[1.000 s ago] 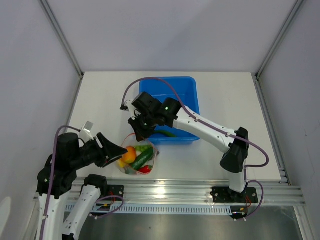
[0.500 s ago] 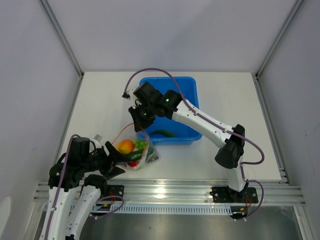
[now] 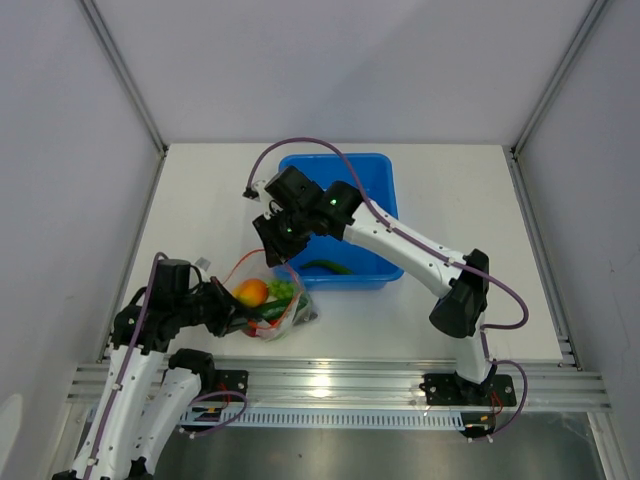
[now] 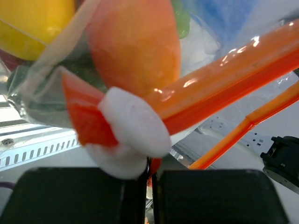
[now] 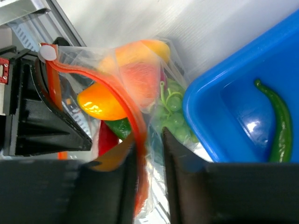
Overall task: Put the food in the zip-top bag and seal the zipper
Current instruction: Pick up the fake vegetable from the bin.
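While the zip-top bag point(image 3: 288, 312) sits by the table's point(image 3: 200, 200) near edge, just off the blue bin's point(image 3: 378, 172) near-left corner, its zipper point(image 5: 125, 111) rises toward the right gripper point(image 5: 148, 144). Orange, yellow, green and red food point(image 3: 252, 292) shows through the plastic. The left arm lies low along the near edge, and the left gripper point(image 4: 150, 172) is pressed together on the zipper's end beside a white slider point(image 4: 133, 126); a second ago it was spread. The right arm reaches across the bin, wrist bent down. Its fingers point(image 5: 183, 186) are slightly parted around the strip, looser than before. A green pepper point(image 5: 279, 122) lies in the bin.
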You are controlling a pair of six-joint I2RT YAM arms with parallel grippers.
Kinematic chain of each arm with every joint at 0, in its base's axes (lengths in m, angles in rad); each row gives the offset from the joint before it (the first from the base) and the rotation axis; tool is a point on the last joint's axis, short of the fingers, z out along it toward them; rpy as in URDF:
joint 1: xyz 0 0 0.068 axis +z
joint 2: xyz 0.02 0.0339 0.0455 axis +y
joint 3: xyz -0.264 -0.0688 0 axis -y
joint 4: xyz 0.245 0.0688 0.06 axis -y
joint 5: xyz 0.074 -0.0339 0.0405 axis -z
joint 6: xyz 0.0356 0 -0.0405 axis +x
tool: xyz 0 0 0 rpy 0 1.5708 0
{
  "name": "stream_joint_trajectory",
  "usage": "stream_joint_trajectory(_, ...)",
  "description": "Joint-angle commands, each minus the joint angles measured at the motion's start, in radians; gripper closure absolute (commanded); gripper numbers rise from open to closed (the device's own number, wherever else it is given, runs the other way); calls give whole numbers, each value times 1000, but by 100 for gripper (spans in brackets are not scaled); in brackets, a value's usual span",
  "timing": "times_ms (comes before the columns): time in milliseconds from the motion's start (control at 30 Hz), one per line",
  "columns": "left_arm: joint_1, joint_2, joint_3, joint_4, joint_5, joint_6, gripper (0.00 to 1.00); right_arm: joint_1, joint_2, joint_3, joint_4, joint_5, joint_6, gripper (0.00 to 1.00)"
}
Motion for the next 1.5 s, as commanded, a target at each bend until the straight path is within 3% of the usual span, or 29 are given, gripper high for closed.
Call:
stream_joint_trajectory(0, 5, 12, 19, 48, 21, 12, 99, 0, -30, 44, -20, 33, -29, 66)
stream_joint_trajectory(33, 5, 15, 29, 44, 7, 19, 99, -3, -34, 62, -26, 35, -52, 56)
stream_joint_trajectory(133, 5, 17, 37, 27, -4, 41, 99, -4, -56, 92, -50, 44, -101, 43)
stream_joint_trajectory(333, 5, 8, 37, -13, -45, 78, 99, -59, -179, 61, 32, 3, -206, 27)
stream_joint_trajectory(567, 5, 9, 22, -38, -60, 121, 99, -233, -202, 35, 52, -13, -207, 22)
stream_joint_trajectory(667, 5, -3, 22, -45, -69, 131, 100, -314, -177, 1, 60, -41, -207, 15)
stream_joint_trajectory(733, 5, -1, 23, -51, -77, 141, 99, -343, -154, -49, 71, -80, -207, 4)
stream_joint_trajectory(933, 5, 35, 60, -90, -88, 182, 99, -414, -41, -114, 51, -182, -215, 2)
stream_joint_trajectory(1133, 7, 55, 80, -96, -97, 196, 99, -411, 47, -183, 61, -222, -249, 8)
stream_joint_trajectory(1300, 5, 61, 75, -87, -91, 200, 99, -417, 79, -246, 103, -310, -266, 5)
stream_joint_trajectory(1467, 7, 68, 75, -90, -93, 211, 99, -396, 88, -303, 117, -283, -270, 5)
